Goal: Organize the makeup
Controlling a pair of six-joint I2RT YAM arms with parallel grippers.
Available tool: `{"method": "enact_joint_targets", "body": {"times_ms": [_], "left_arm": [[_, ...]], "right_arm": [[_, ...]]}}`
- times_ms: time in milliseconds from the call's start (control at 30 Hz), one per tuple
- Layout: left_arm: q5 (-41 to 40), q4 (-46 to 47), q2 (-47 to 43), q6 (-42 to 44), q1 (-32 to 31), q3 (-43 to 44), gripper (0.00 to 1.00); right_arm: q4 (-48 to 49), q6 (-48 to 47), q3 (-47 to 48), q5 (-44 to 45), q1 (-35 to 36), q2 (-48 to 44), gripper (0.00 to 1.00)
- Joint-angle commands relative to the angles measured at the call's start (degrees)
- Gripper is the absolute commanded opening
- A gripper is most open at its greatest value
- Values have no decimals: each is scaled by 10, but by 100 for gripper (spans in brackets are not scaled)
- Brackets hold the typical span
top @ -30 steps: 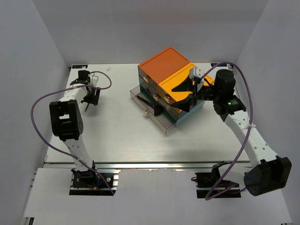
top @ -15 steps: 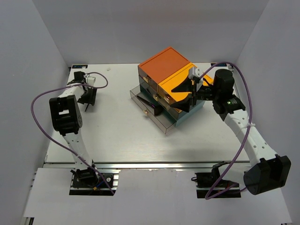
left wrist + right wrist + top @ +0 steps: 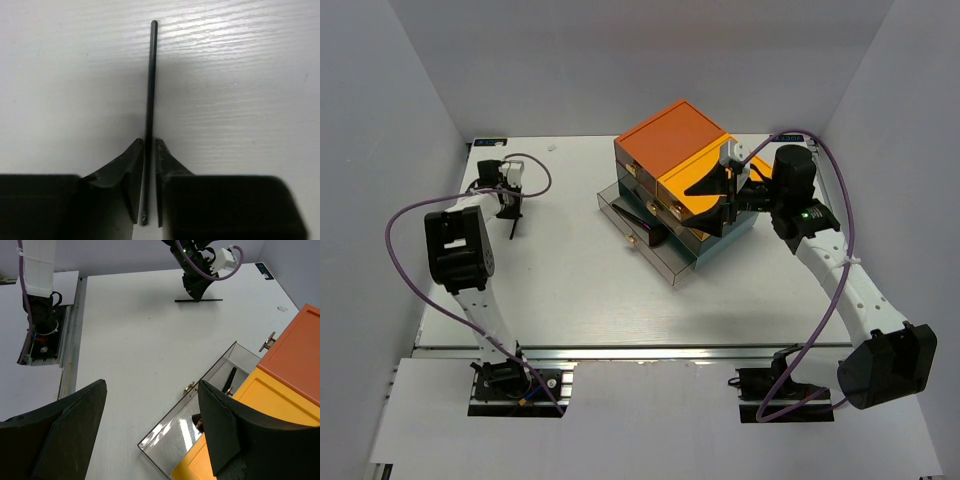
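We see two matching arms, the left arm (image 3: 472, 295) and the right arm (image 3: 850, 290), each with white links, chunky black joints and a looping purple cable (image 3: 389, 245). Our left tool (image 3: 149, 145) and right tool (image 3: 152, 385) carry dark, wedge-shaped fingers (image 3: 65, 435). A small green light (image 3: 808, 212) glows on the right arm.

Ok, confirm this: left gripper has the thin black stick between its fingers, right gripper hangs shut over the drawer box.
Not shut: the right wrist view shows the right gripper open, fingers wide apart, over the drawer box. The left gripper does have the thin black stick between its fingers.
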Motion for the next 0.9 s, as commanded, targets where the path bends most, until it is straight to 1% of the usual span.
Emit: {"method": "enact_joint_targets", "body": {"times_ms": [0,67,167,200,267,300,367,400,667,767,867], "left_arm": [[21,28,-13,-12,4,-76,21],[33,32,-14,-18,6,-96,19],[48,35,-11,-24,6,-110,19],[53,37,-11,-25,6,-113,16],[62,38,-11,-27,6,-126,13],[65,42,-11,-30,6,-132,9],[75,46,-14,-34,6,-149,5],[78,54,-22,-41,6,-156,0],[151,119,-94,-117,7,-203,0],[158,135,-118,-136,6,-216,0],[164,135,-131,-136,6,-217,0]], "right_arm": [[10,-4,24,2,-5,-3,78],[10,-4,28,1,-6,-1,79],[11,-4,35,1,-6,3,78],[11,-4,36,1,-6,4,78],[12,-5,38,1,-6,3,78],[12,-4,37,1,-7,2,78],[11,-3,36,1,-6,-1,78],[11,-3,35,2,-7,-3,78],[17,5,25,1,-8,-15,79],[23,11,23,-3,-9,-16,78],[26,15,20,-4,-9,-20,79]]}}
